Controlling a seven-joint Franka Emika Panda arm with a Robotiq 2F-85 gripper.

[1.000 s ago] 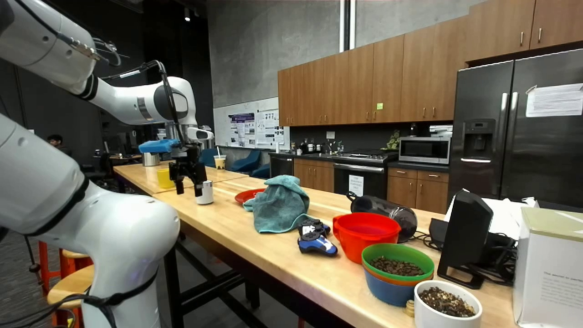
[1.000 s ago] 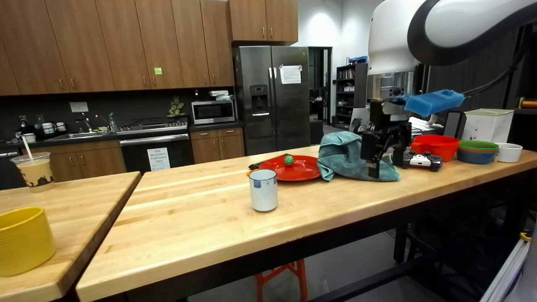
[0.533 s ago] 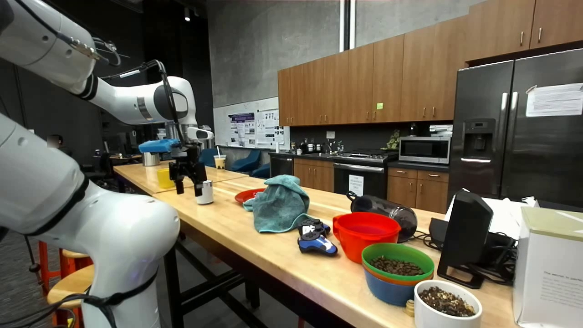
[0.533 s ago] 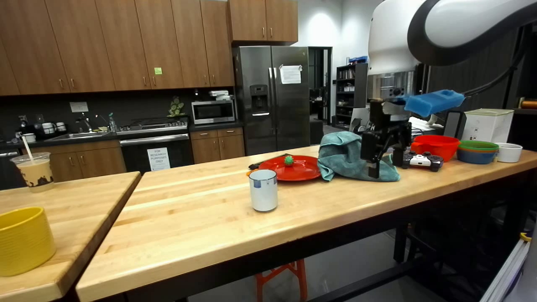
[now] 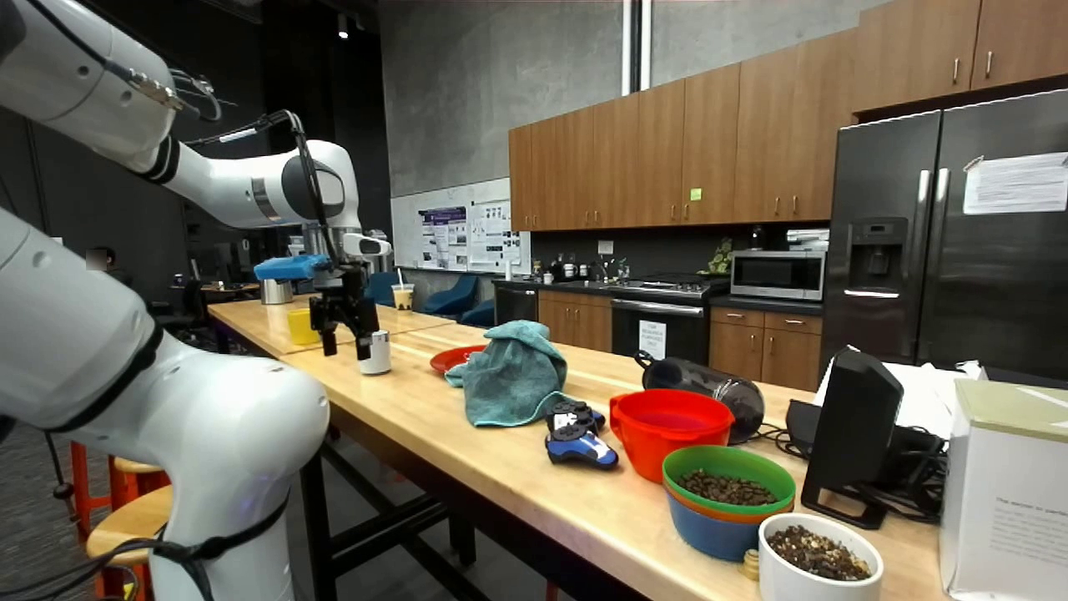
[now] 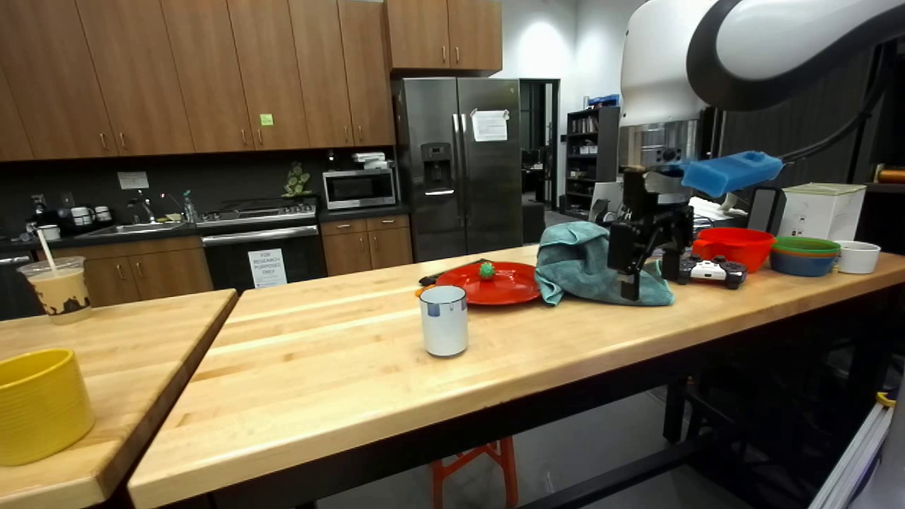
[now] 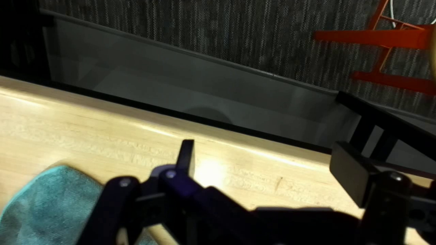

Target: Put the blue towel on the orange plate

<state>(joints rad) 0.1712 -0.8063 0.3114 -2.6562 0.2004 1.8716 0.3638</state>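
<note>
Brown cabinets hang along a grey wall near a dark fridge, and the carpeted floor is streaked.

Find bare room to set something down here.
In an exterior view, bare wood runs from the seam to the white cup and, past it, between the red plate and near edge. Crowded stretch: teal towel, game controllers, red bowl, stacked bowls.

Tabletop is pale wood, seam to a second section holding yellow cup and iced drink. Main side: white cup upright near red plate; teal towel bunched right beside plate, contact unclear. Further along: game controllers, red bowl, stacked bowls, white bowl, dark jug on its side, black speaker, white box.
</note>
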